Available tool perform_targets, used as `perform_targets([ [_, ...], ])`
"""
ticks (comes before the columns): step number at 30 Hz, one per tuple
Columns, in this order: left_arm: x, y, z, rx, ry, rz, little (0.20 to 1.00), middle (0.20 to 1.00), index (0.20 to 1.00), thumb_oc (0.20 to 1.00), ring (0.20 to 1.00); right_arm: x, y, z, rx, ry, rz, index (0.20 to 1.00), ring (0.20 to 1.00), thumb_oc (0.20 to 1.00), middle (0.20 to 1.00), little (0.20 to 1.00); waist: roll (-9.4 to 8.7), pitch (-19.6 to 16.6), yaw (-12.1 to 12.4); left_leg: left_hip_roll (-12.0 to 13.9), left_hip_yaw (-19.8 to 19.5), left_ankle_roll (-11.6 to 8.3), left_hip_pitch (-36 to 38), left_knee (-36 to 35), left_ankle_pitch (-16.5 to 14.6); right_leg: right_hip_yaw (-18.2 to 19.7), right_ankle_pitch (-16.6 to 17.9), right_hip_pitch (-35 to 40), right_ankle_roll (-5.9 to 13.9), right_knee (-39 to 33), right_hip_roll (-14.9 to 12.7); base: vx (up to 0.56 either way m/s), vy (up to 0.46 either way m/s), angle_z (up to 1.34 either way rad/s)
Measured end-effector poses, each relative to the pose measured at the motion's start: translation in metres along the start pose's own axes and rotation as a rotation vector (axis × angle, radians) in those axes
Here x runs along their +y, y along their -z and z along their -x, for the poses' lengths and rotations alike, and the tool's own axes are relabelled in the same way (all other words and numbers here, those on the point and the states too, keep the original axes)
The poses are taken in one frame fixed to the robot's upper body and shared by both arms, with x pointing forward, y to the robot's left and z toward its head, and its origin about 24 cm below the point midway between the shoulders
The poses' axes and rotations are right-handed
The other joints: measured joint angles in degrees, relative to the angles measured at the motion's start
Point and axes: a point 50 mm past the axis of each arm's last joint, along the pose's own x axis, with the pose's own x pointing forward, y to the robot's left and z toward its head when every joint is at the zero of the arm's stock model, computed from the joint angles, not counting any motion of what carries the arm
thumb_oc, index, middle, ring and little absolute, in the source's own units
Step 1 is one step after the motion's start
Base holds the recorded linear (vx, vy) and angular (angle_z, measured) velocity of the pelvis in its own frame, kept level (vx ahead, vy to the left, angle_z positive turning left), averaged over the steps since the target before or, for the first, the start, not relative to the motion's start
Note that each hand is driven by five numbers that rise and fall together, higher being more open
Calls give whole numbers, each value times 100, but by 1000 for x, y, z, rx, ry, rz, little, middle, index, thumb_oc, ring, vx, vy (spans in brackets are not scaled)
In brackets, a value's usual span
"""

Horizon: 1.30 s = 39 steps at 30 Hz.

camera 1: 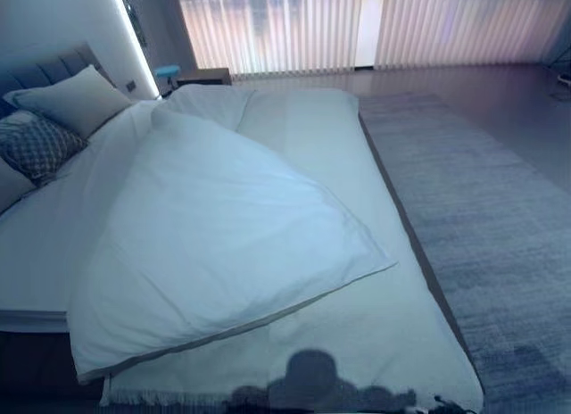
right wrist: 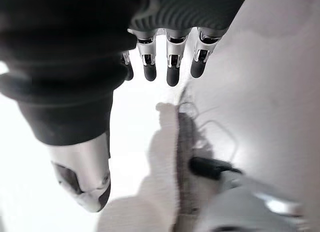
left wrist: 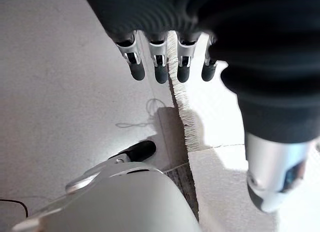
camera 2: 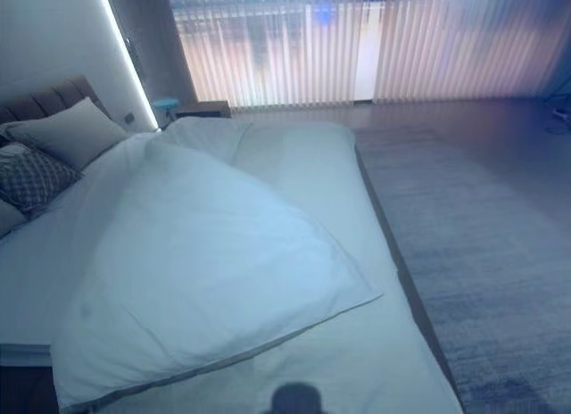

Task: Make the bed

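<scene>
1. The white duvet lies skewed across the bed, one corner pointing towards the foot edge, so it needs straightening.
2. Pillows sit at the headboard end of the bed.
3. The left hand and right hand hang over the bed's fringed side edge, fingers straight and empty, likely poised to grasp.

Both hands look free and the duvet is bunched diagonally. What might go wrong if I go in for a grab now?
1. The duvet lies folded over a fringed blanket; a low grab near the foot edge may catch both layers.
2. The left hand and right hand hang open beside the blanket's fringe, which could snag the fingers.
3. Pulling toward the pillows may displace them.
</scene>
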Motion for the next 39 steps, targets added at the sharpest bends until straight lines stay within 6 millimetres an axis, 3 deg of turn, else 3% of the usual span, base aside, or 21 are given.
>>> perform_targets([
  [3,3,-22,-3,-57,-19,-4,1000,1000,1000,1000,1000,-1,-51,-5,-139,10,-75,1000,1000,1000,1000,1000,-17,275,21,-34,6,40,-314,42,86,6,123,-308,25,3,-34,-146,28,-4],
  [4,3,-34,-3,-91,-23,-9,1000,1000,1000,1000,1000,-2,-79,-6,-207,16,-147,1000,1000,1000,1000,1000,-12,379,7,-55,1,61,-570,75,112,4,197,-557,40,2,-58,-46,11,-1],
  [7,-2,-65,-3,-181,-15,16,1000,1000,1000,1000,1000,-5,-135,-1,-355,16,-335,1000,1000,1000,1000,1000,116,828,19,-96,-65,92,-741,-44,285,-74,276,-730,35,2,-94,-18,24,17],
  [14,-12,-69,-1,-199,-2,48,1000,1000,1000,1000,1000,9,-213,21,-532,-76,-692,1000,1000,1000,1000,1000,265,1157,233,-111,-147,90,-1182,-45,366,-195,329,-1131,19,3,-112,16,10,7],
  [20,-9,-91,0,-261,-12,7,1000,1000,1000,1000,1000,-5,-285,51,-688,-121,-935,1000,1000,1000,1000,1000,257,1478,354,-109,-402,81,-1590,-42,462,-473,335,-1393,10,3,-124,9,-11,24],
  [25,-9,-105,2,-304,-12,27,1000,1000,1000,1000,1000,-36,-327,74,-771,-61,-1027,1000,1000,1000,1000,1000,262,1576,503,-113,-632,61,-2034,-42,575,-719,331,-1719,16,4,-127,-10,-23,27],
  [29,-10,-126,7,-378,-7,107,1000,1000,1000,1000,1000,-66,-361,104,-868,-36,-1141,1000,1000,1000,1000,1000,279,1822,713,-121,-872,21,-2465,-39,711,-957,337,-2032,8,5,-119,-22,-10,27],
  [32,-11,-140,12,-437,2,159,1000,1000,1000,1000,1000,-80,-377,121,-921,-29,-1204,1000,1000,1000,1000,1000,283,2010,841,-114,-997,8,-2693,-38,771,-1082,344,-2203,-3,5,-116,2,-13,20],
  [37,-12,-149,15,-466,6,244,1000,1000,1000,1000,1000,-93,-393,142,-960,-39,-1336,1000,1000,1000,1000,1000,280,2052,883,-135,-1194,14,-3167,-18,850,-1224,345,-2572,-5,6,-120,1,-28,20],
  [39,-12,-156,18,-489,9,263,1000,1000,1000,1000,1000,-106,-400,153,-983,-15,-1365,1000,1000,1000,1000,1000,279,2059,935,-139,-1255,1,-3404,-15,905,-1277,370,-2780,-39,7,-121,4,-37,13],
])
